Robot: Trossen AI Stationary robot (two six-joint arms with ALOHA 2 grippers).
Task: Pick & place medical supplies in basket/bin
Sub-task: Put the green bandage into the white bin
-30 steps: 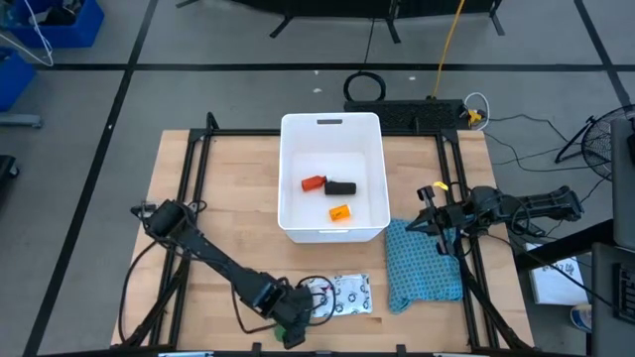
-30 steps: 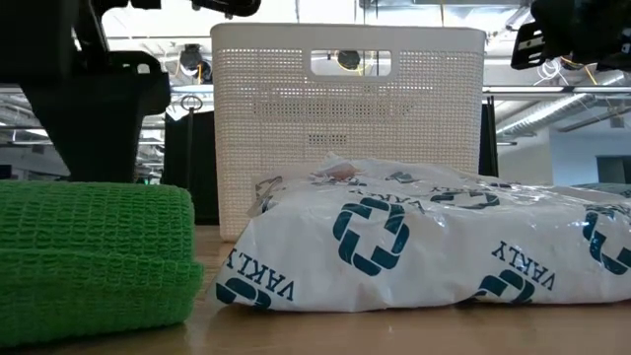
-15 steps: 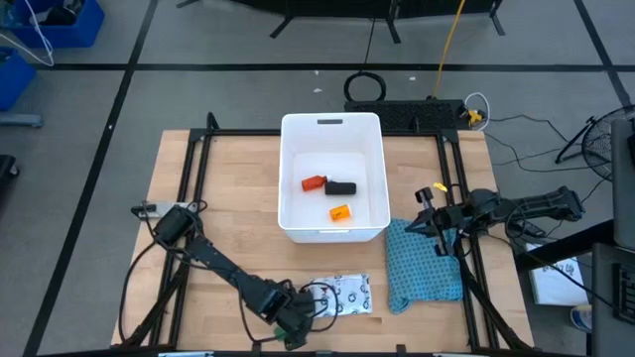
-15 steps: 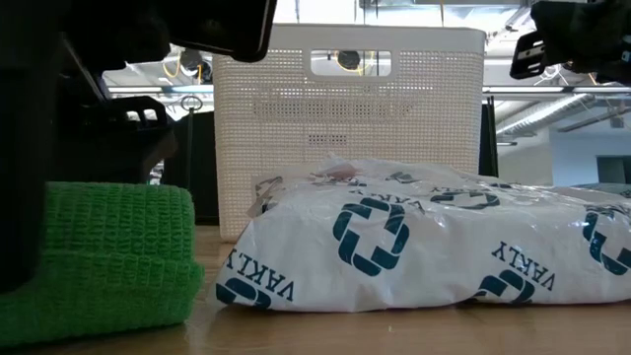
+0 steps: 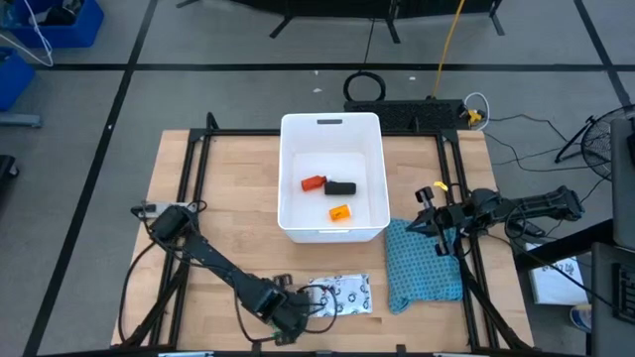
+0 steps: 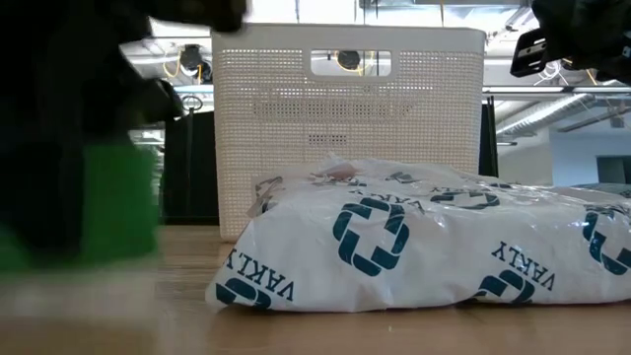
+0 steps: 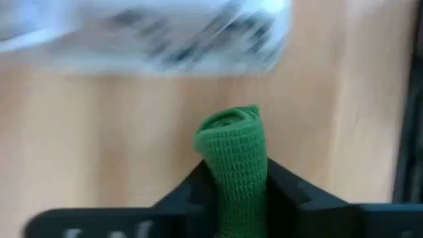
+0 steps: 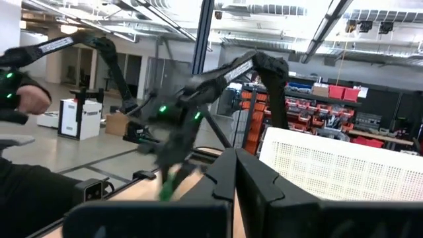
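On the table (image 5: pixel 198 198), the bin (image 5: pixel 332 124) serves as the reference landmark. It is a white rectangular tub standing at the table's far middle, with the handle slot in its far short rim. Three supplies lie on its floor: an orange piece (image 5: pixel 314 183), a black piece (image 5: pixel 341 188) touching it, and a second, yellower orange piece (image 5: pixel 339 212) nearer the bin's near wall.

A teal cloth (image 5: pixel 425 266) lies just beyond the bin's near right corner, reaching toward the table's near edge.

A flat white pouch (image 5: pixel 347 295) with dark print lies well clear of the bin's near wall, close to the near table edge; the low view shows it in front of the bin's perforated wall.

The left gripper (image 5: pixel 290 319) is beside the pouch, on the side away from the cloth, at the near table edge. Its fingers are closed on a green roll (image 7: pixel 234 158), which stands up between them above the wood.

The right gripper (image 5: pixel 437 220) waits to the right of the bin, above the cloth's far end, with its fingers pressed together.
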